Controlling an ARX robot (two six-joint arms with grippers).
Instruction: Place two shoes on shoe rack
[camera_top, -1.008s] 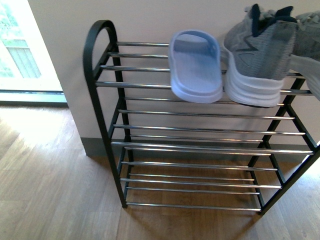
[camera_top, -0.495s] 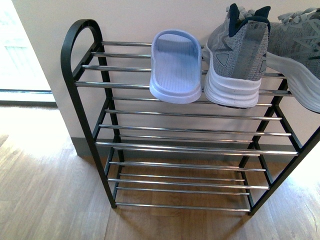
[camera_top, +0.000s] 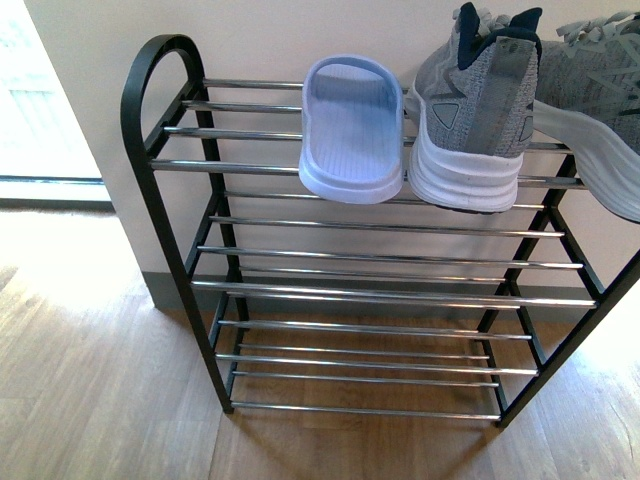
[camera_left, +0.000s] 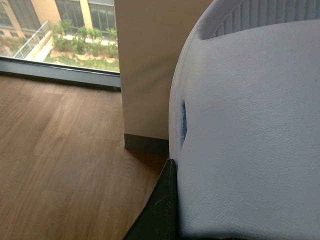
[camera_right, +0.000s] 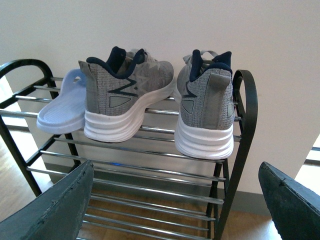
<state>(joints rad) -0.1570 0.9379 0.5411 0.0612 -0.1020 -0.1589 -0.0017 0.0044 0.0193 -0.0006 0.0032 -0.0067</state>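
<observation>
Wooden flooring (camera_top: 90, 390) and a pale wall (camera_right: 210, 25) frame the shoe rack (camera_top: 160, 80), which is stood against the wall beside a window. On the rack's top tier, two grey sneakers are seen heels outward: one (camera_right: 125, 95) near the middle, the other (camera_right: 207, 107) at the right end by the arched side frame. A pale blue slide (camera_top: 352, 125) is laid just beside the middle sneaker, towards the left end.

The right gripper (camera_right: 175, 210) is held spread wide and empty, well back from the rack. The left gripper is shut; only a dark edge is seen in its wrist view, pressed against a second pale slide (camera_left: 250, 135) that fills the picture, probably carried by it.

Both sneakers being seated, that pair is judged done; the second slide appears left to be set beside its mate.
</observation>
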